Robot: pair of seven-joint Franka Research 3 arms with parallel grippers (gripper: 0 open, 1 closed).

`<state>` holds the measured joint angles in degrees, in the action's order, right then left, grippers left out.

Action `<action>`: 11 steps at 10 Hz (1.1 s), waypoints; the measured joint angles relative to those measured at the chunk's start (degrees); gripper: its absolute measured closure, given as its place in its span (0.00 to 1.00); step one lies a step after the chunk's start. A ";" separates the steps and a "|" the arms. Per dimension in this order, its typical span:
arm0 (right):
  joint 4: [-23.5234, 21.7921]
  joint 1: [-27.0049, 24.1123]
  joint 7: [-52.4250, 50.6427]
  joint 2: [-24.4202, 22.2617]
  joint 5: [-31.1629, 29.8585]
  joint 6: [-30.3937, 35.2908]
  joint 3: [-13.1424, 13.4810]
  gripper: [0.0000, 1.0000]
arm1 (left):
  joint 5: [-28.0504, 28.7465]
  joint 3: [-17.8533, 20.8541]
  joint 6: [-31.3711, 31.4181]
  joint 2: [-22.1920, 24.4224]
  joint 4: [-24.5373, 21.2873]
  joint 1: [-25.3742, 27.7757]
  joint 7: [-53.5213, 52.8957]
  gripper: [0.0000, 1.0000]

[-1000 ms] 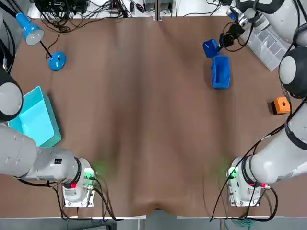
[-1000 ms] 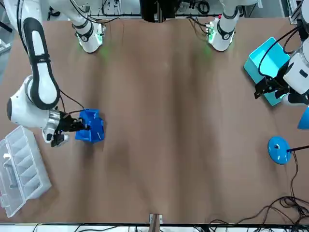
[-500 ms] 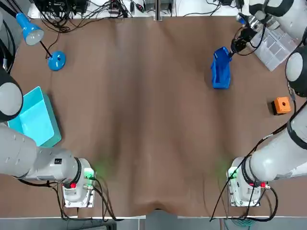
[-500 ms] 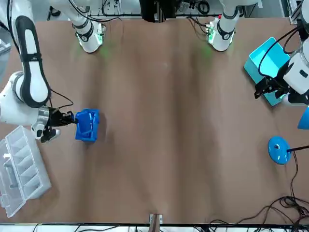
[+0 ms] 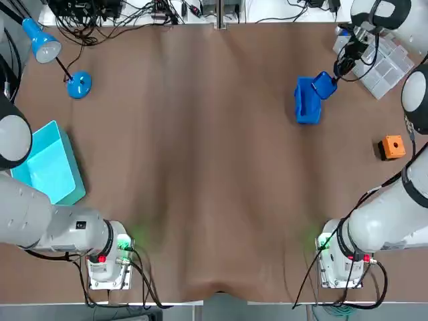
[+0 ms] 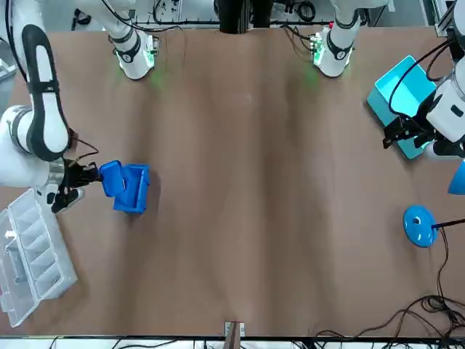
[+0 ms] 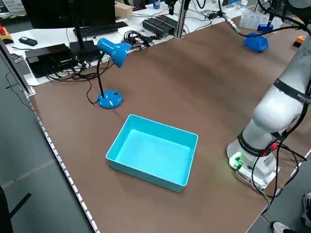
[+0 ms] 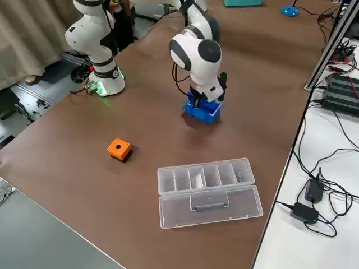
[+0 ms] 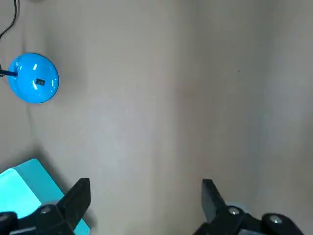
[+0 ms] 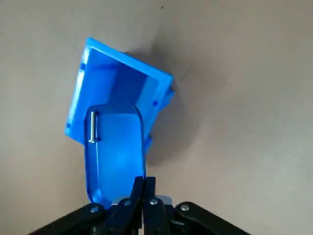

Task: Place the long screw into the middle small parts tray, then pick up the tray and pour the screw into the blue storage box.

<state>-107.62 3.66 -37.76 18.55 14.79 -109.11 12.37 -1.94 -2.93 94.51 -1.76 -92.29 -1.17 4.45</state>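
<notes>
**Blue tray over blue box: pour step in hand**

Right gripper point(image 10: 143, 190) was clamped narrow on the rim of the small parts tray point(image 10: 115, 152). In the top view it held the tray at the 1 o'clock edge of the blue storage box point(image 10: 122, 81), toward the table's 1 o'clock corner.

Long screw point(image 10: 91, 127) lay in the tray along one side wall, near the end over the box; not yet poured. The box interior looked empty where it showed.

Judged step: the pour. The next move calls for tipping the tray's far end down with its lip inside the box walls, so the screw slides in rather than over the rim.

Left gripper point(image 9: 145, 188) hung wide open, parked by the empty teal bin point(image 5: 43, 164) at 9 o'clock. Clear compartment organizer point(image 8: 207, 185): contents could not be told.
</notes>
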 joint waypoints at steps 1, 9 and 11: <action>0.20 0.05 0.00 -0.05 -1.04 0.00 -0.08 0.97 | 0.00 0.00 0.00 0.00 0.00 0.00 0.00 0.00; 2.83 7.38 0.06 0.41 -16.46 -4.67 -0.71 0.97 | 0.00 0.00 0.00 -0.02 0.00 0.01 0.00 0.00; 2.82 8.75 0.06 1.48 -21.71 -6.59 -0.77 0.97 | 0.00 -0.01 0.00 -0.07 0.00 0.01 0.00 0.00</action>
<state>-104.80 12.41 -37.70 20.03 -6.92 -115.70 11.60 -1.94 -2.93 94.51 -1.83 -92.29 -1.16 4.45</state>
